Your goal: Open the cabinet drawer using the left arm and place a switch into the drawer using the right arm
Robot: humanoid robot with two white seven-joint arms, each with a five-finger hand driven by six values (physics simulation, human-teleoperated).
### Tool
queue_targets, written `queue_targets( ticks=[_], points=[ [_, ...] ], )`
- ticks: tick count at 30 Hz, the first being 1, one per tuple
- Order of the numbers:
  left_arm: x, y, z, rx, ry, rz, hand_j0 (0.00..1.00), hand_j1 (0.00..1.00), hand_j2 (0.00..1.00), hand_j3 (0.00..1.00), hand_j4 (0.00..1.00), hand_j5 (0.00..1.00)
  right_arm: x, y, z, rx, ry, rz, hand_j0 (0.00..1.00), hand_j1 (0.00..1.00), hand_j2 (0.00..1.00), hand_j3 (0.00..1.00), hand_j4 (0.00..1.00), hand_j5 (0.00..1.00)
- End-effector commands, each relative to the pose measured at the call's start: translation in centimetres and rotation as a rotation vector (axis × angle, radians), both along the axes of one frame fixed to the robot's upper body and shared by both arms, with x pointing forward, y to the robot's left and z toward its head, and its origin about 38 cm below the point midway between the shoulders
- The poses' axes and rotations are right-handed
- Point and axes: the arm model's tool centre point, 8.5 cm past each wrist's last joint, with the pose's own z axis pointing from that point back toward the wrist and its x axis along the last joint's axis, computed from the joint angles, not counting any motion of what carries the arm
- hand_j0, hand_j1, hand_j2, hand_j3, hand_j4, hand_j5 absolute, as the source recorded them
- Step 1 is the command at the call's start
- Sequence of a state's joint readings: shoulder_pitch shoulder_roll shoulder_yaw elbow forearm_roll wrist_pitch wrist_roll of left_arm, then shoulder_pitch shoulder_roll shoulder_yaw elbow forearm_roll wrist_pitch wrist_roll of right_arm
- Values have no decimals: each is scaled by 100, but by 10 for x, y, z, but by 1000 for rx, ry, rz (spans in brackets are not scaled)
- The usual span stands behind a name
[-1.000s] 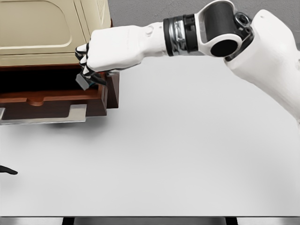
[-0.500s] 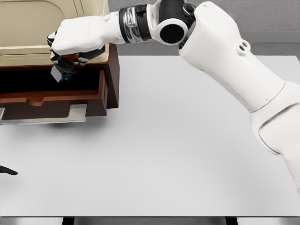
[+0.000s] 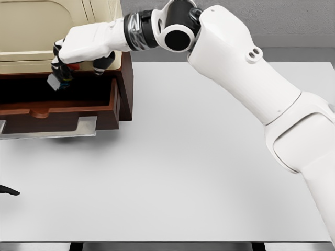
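L hand (image 3: 8,191) shows only a dark fingertip at the frame's left edge; grip can't be told. Drawer (image 3: 57,107) stands open. R hand (image 3: 81,49), fingers curled on the switch (image 3: 56,81), hangs directly above the drawer cavity, release straight down.

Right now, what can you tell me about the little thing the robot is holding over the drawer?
The switch is a small boxy piece, grey on its outer face and dark elsewhere, with tiny coloured specks too small to make out. It looks like plastic. It hangs tilted, pinched in the curled black fingers of the right hand, which cover its top. It sits in the air above the dark inside of the open drawer, near the cabinet's lower edge, and appears to touch only the hand.
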State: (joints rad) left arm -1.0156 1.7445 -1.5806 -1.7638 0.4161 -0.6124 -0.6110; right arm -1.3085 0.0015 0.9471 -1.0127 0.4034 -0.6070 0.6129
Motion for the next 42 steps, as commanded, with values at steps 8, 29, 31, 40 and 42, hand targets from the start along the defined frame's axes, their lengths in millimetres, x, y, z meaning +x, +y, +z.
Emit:
queue_targets(
  ticks=[8, 29, 31, 40, 42],
  points=[
    [0, 0, 0, -4, 1, 5, 100, 100, 100, 100, 100, 100, 1, 0, -18, -75, -38, -12, 100, 100, 100, 100, 100, 100],
    [0, 0, 0, -4, 1, 5, 100, 100, 100, 100, 100, 100, -31, 21, -36, -139, -73, 101, 100, 100, 100, 100, 100, 100],
    [0, 0, 0, -4, 1, 5, 100, 100, 100, 100, 100, 100, -44, 27, -29, -123, -94, 142, 100, 100, 100, 100, 100, 100],
    [0, 1, 0, -3, 1, 6, 100, 100, 100, 100, 100, 100, -4, -231, 97, 258, -308, -295, 100, 100, 100, 100, 100, 100],
    [0, 0, 0, -4, 1, 5, 100, 100, 100, 100, 100, 100, 18, -326, -1, 171, -94, -537, 100, 100, 100, 100, 100, 100]
  ],
)
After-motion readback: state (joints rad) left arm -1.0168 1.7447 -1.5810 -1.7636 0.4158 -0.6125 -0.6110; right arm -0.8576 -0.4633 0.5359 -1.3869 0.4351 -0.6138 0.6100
